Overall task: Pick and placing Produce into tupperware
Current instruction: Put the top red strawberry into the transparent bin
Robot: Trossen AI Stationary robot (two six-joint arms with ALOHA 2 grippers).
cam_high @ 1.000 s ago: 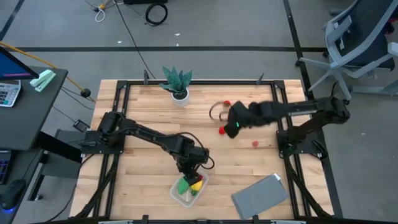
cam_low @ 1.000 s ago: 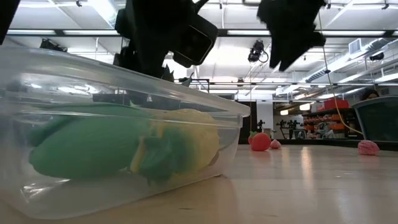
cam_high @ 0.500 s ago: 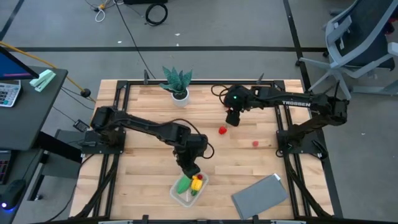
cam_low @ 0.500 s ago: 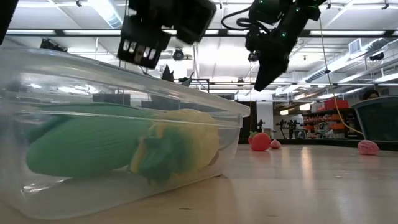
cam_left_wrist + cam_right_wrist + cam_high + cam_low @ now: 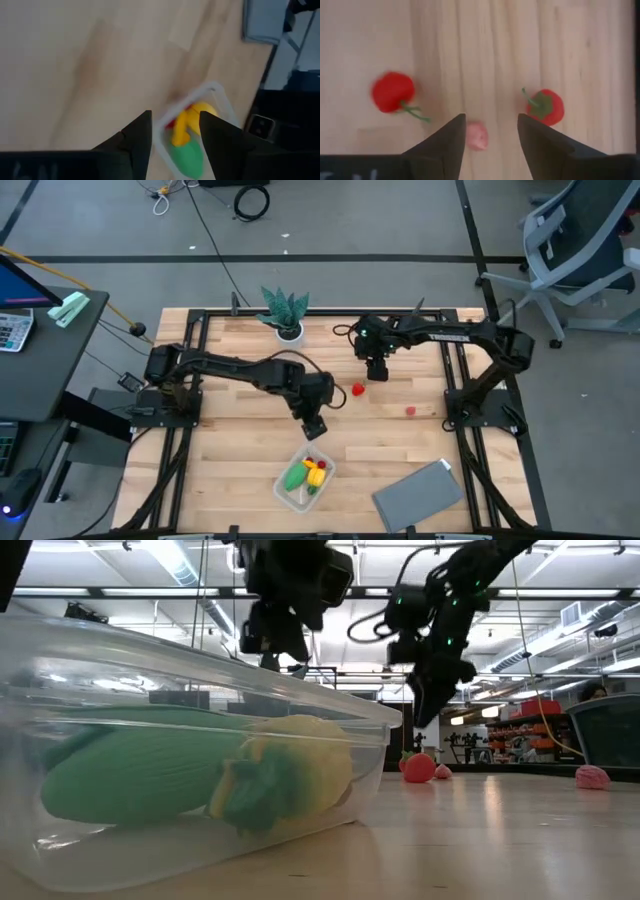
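The clear tupperware (image 5: 303,477) stands near the table's front edge with a green, a yellow and a red piece of produce in it (image 5: 192,135). My left gripper (image 5: 314,428) hangs open just beyond its far side, holding nothing. My right gripper (image 5: 377,372) is open above the far middle of the table and points down. Below it a small pink piece (image 5: 476,135) lies on the wood between the two fingers' lines. A red piece (image 5: 393,91) and another red piece (image 5: 547,106) lie on either side. One more pink piece (image 5: 410,411) lies to the right.
A spiky plant in a white pot (image 5: 285,315) stands at the far edge. A flat grey sheet (image 5: 415,495) lies at the near right corner. Black frame rails (image 5: 455,370) run along both sides of the table, and a cable loop (image 5: 347,330) hangs by the right arm.
My left gripper has risen out of the tupperware and gone toward the far edge; the produce stays in the box. My right gripper has rolled about its own line and come down over the red and pink pieces at the far middle.
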